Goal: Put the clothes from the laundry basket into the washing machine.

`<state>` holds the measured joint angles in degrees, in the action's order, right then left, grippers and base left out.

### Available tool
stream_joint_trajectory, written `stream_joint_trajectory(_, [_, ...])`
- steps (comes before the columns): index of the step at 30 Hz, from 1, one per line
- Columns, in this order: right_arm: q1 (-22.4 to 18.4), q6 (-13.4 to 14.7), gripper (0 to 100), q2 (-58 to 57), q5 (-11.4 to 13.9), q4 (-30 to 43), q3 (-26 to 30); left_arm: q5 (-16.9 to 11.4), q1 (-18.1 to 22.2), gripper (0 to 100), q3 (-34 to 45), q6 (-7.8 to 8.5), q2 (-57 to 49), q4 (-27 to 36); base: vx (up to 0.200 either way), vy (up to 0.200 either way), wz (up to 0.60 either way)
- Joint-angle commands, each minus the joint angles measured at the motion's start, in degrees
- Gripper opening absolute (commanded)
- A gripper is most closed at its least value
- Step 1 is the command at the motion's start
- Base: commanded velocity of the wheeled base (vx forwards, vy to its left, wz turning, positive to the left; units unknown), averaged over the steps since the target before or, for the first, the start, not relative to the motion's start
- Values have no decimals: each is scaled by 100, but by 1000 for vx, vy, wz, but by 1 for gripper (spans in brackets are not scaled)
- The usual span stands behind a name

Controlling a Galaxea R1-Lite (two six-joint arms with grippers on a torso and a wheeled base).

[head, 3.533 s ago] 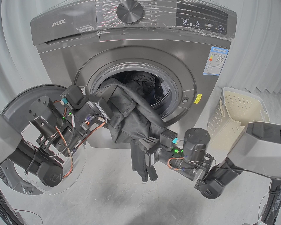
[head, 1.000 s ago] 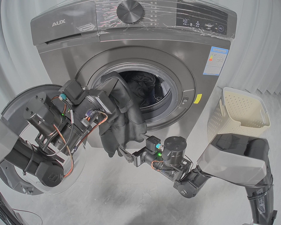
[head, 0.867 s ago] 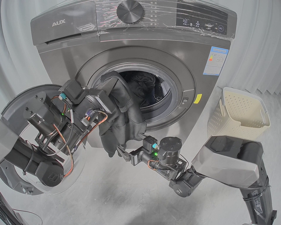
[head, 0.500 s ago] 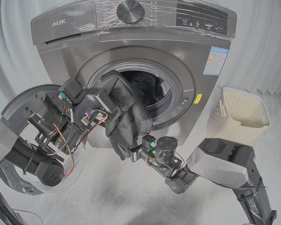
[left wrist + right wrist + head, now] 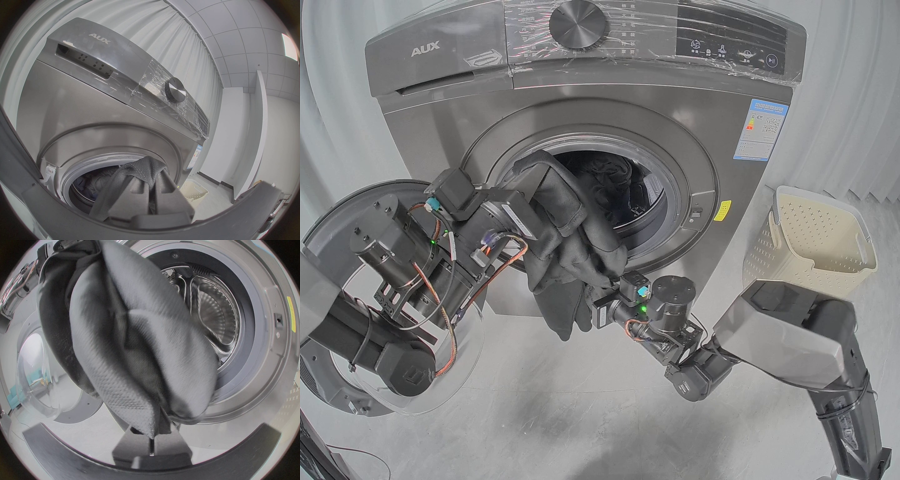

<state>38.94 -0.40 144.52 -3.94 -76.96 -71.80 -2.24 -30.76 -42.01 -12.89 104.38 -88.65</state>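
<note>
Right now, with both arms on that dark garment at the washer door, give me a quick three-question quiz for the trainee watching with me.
1. True or false: the dark garment lies wholly inside the washing machine.
2. Which is shut on the dark garment? A. left claw alone; B. right claw alone; C. both.
3. Fill in: the laundry basket stands on the robot's ____ of the washing machine.
Key: 1 false, it hangs out in front of the opening. 2 C. 3 right.
</note>
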Motion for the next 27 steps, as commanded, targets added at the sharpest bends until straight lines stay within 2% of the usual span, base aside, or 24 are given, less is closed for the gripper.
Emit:
stream_joint_trajectory(1, [-26,-30,0,-1242,25,-21,1081,-4,8,0,26,-3,30,6,0,0,0])
stream_joint_trajectory(5, [-185,-118,0,-2297,77,-3,2179,-13,8,0,114,-39,39,14,0,0,0])
stream_joint_trajectory(9, [-308,-127,0,-3176,183,-12,2997,-83,-9,0,386,-74,39,32,0,0,0])
stream_joint_trajectory(16, [-317,58,0,-4090,227,-144,3586,-127,-71,0,1072,-65,-40,-21,0,0,0])
stream_joint_trajectory(17, [-317,111,0,-4169,227,-205,3629,-127,-88,100,1177,-74,-49,-30,0,0,0])
stream_joint_trajectory(22, [-378,225,0,-4301,209,-381,3533,-118,-124,100,1784,-47,30,-30,0,0,0])
stream_joint_trajectory(27, [-308,304,0,-4283,192,-416,3111,-118,-106,100,2135,-47,408,-30,0,0,0])
